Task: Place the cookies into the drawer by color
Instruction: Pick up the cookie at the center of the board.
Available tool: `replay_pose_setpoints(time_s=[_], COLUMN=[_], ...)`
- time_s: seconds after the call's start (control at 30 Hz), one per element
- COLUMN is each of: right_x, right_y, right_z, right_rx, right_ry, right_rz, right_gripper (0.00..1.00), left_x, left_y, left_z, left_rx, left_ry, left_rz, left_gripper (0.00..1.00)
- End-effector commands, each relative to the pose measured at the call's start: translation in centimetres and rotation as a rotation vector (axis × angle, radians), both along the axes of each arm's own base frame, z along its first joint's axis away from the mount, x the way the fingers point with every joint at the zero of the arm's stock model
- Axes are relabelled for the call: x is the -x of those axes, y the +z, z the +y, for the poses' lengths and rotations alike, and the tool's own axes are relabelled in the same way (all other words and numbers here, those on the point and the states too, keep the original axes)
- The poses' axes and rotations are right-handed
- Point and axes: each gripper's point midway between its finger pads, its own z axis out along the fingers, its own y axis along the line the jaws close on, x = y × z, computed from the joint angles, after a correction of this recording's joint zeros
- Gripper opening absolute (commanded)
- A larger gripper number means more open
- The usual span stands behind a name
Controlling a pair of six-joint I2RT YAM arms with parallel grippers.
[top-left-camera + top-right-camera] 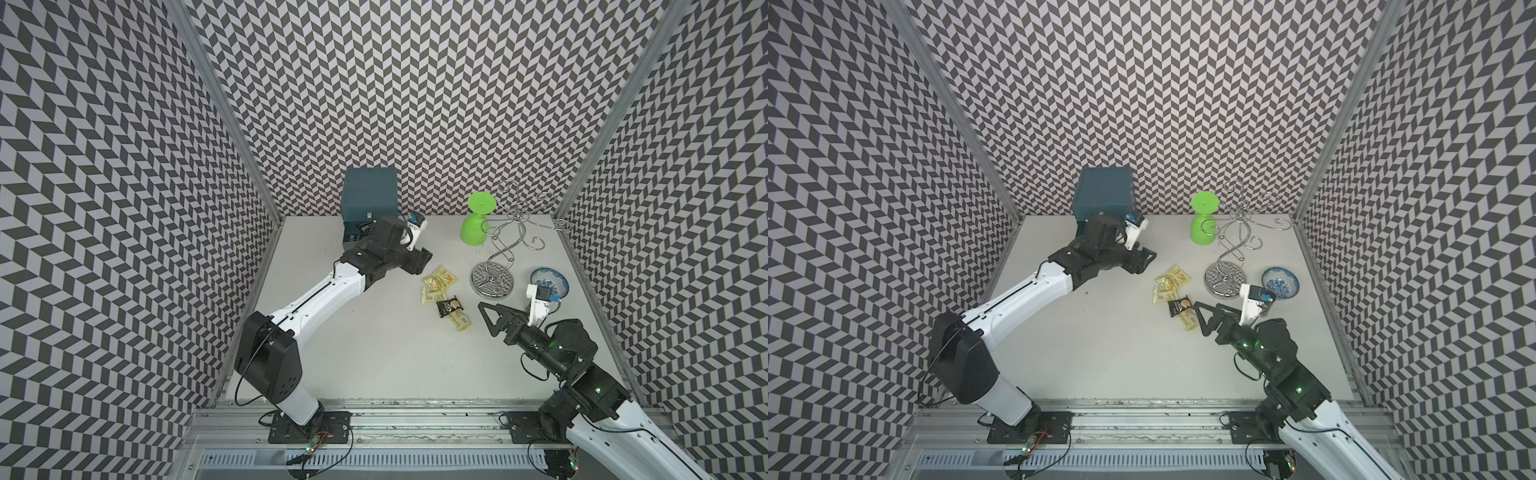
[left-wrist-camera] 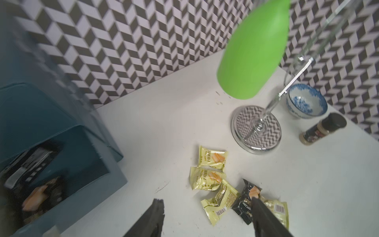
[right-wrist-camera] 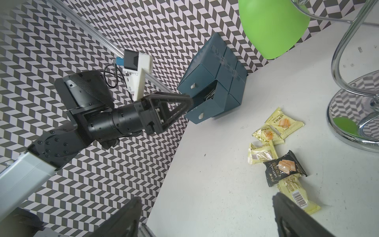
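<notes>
Now left tool (image 2: pixel 207 201) hung apart, empty, near the drawer (image 1: pixel 369 191). Right tool (image 1: pixel 485 318) gaped wide beside the cookies (image 1: pixel 434 296).

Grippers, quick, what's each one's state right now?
Left gripper: open, holding nothing.
Right gripper: open, holding nothing.

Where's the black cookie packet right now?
In both top views, the black cookie packet lies on the table among the pale yellow packets, close to the right gripper.

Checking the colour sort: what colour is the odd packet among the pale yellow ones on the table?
It is a black packet, clearest in the right wrist view.
</notes>
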Motion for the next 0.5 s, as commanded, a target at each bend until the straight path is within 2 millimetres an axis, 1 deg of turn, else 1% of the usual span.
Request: replay_pose_setpoints(time_s=[0.0, 0.03, 0.13, 0.23, 0.33, 0.47], right_x=[-0.1, -0.1, -0.1, 0.1, 0.3, 0.5], right_y=[1.4, 1.4, 1.4, 1.3, 1.4, 1.4], right_z=[-0.1, -0.1, -0.1, -0.2, -0.4, -0.8], right_rx=[-0.035, -0.035, -0.035, -0.035, -0.037, -0.035], right_ry=[-0.011, -0.009, -0.010, -0.009, -0.014, -0.028], right_rz=[-0.047, -0.047, -0.047, -0.045, -0.046, -0.048], right_gripper=[1.00, 1.00, 1.00, 1.00, 1.00, 1.00], left_x=[1.8, 2.1, 2.4, 2.3, 1.6, 1.3], left_y=[-4.9, -5.8, -7.4, -8.5, -9.7, -10.9], left_z=[-2.0, -2.7, -4.9, -7.0, -8.3, -9.3], left_rx=[-0.246, -0.267, -0.284, -0.297, -0.342, -0.372], left_ry=[-0.214, -0.236, -0.273, -0.262, -0.226, -0.234], left_rz=[-0.046, -0.034, -0.028, -0.057, -0.088, -0.101], left_gripper=[0.73, 0.73, 0.74, 0.74, 0.73, 0.73])
